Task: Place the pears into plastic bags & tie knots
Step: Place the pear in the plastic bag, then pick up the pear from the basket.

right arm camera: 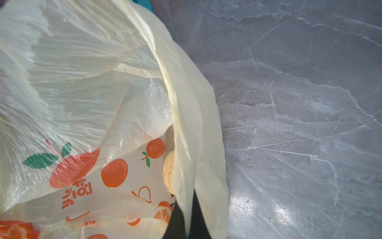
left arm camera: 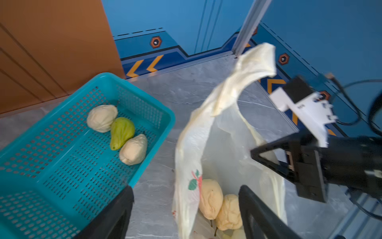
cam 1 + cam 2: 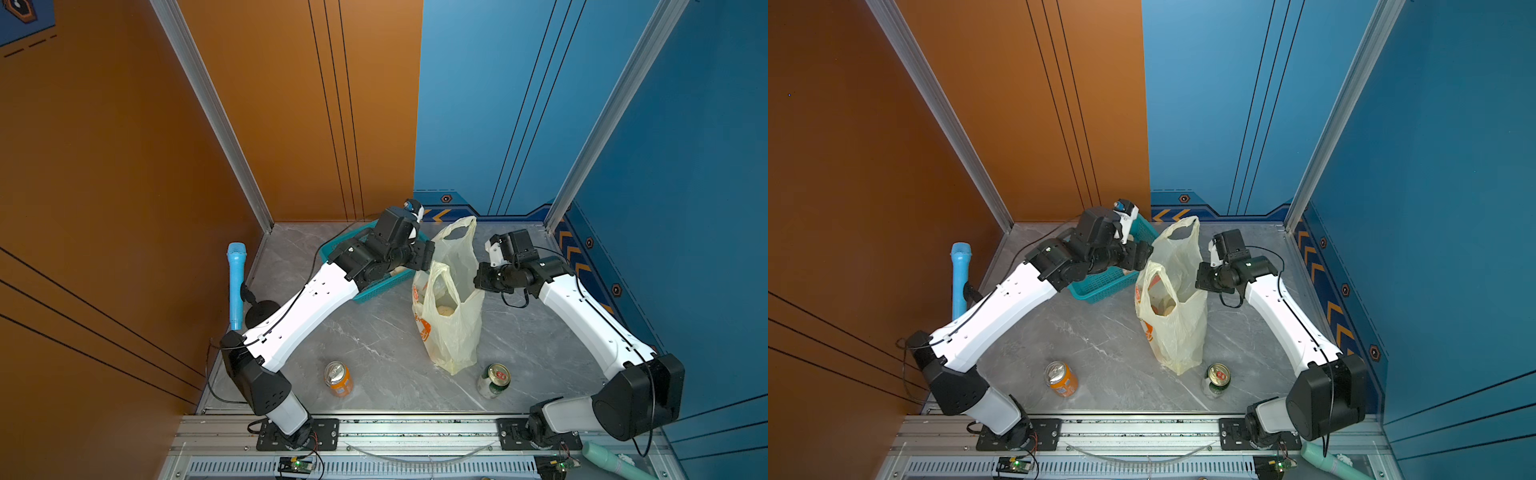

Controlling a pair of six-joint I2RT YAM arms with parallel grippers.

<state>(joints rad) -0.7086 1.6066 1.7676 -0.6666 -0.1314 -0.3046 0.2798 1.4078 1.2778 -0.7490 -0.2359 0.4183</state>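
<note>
Taking the far wall as 12 o'clock in both top views, the plastic bag (image 3: 453,320) stands upright near the middle of the table (image 3: 374,340), a little toward 1 o'clock. Its mouth is open upward, and one handle loop rises toward 12 o'clock. Two cream pears (image 2: 209,198) lie at the bottom of the bag, touching each other.

Three more are in the blue basket (image 2: 51,157), which sits at 11 o'clock, just beside the bag. They are a cream pear (image 2: 102,118), a green pear (image 2: 121,132) in the middle, and a second cream one (image 2: 134,149), in a row and touching.

The left claw (image 2: 186,188) hangs above the bag's mouth on its 10 o'clock side, with fingers spread wide and nothing held between them. The right claw (image 2: 254,153) is at the bag's 3 o'clock side, pressed together and pinching the bag's rim.

An orange can (image 3: 338,379) is at 7 o'clock and a green can (image 3: 493,380) at 5 o'clock, near the bag but not touching it.
</note>
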